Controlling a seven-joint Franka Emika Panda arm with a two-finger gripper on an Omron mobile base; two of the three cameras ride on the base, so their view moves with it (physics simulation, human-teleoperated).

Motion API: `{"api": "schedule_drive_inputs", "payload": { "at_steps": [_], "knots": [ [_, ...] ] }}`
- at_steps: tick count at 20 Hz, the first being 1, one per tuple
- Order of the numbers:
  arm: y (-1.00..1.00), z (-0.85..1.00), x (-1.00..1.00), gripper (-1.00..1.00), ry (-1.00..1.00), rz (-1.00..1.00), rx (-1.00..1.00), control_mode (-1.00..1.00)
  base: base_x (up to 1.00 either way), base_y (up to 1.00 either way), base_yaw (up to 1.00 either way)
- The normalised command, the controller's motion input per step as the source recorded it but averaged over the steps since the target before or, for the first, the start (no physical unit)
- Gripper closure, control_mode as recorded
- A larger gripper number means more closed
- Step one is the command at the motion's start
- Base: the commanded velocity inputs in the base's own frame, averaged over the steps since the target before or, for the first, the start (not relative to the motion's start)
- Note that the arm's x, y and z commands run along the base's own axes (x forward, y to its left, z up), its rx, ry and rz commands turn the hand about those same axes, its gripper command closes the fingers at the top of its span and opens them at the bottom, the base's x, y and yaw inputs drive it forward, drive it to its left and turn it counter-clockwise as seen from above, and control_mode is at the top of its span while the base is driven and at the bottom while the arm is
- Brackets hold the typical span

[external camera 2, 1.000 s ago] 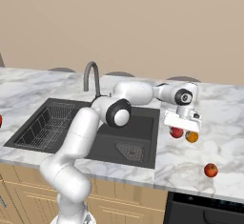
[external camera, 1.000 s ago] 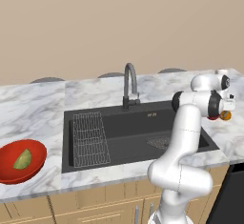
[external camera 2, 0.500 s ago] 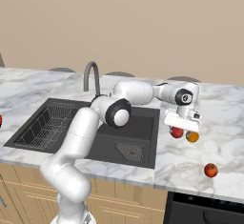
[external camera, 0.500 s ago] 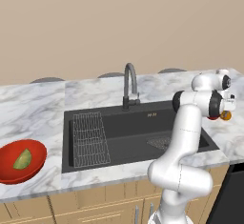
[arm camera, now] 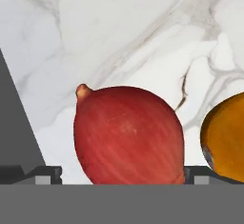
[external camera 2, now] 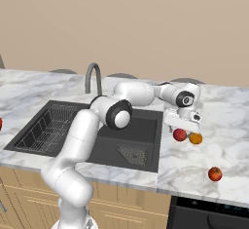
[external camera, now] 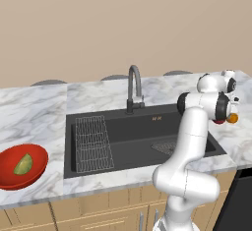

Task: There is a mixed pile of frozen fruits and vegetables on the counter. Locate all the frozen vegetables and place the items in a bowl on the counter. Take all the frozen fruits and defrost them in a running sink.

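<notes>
My fingers (arm camera: pixel 47 175) stand spread wide, grasping nothing, one tip at each side of the pinkish-red ball (arm camera: pixel 128 135), which sits dead centre between them on the table (arm camera: pixel 119 37) just right of the sink (external camera 2: pixel 146 135). Its stubby tip points up and left in the hand view, so its long axis seems to run slantwise across my gap. The orange ball (arm camera: pixel 224 137) lies just beside it, not quite touching. The bowl (external camera: pixel 15 176) waits well apart, left of the sink.
</notes>
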Motion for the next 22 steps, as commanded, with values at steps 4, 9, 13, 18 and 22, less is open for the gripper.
{"api": "schedule_drive_inputs", "payload": {
  "at_steps": [4,9,13,18,22],
  "knots": [
    [-0.32,-0.55,0.02,-1.0,-0.07,0.0,0.0,-1.0,0.0,0.0,0.0],
    [-0.07,-0.49,0.03,-1.0,-0.12,0.0,-0.01,-1.0,0.0,0.0,0.0],
    [0.01,-0.36,0.04,-1.0,-0.16,0.0,-0.01,-1.0,0.0,0.0,0.0],
    [0.09,-0.15,-0.02,1.0,-0.05,0.0,0.0,-1.0,0.0,0.0,0.0],
    [0.29,0.4,-0.23,1.0,0.02,-0.01,-0.11,-1.0,0.0,0.0,0.0]
  ]
}}
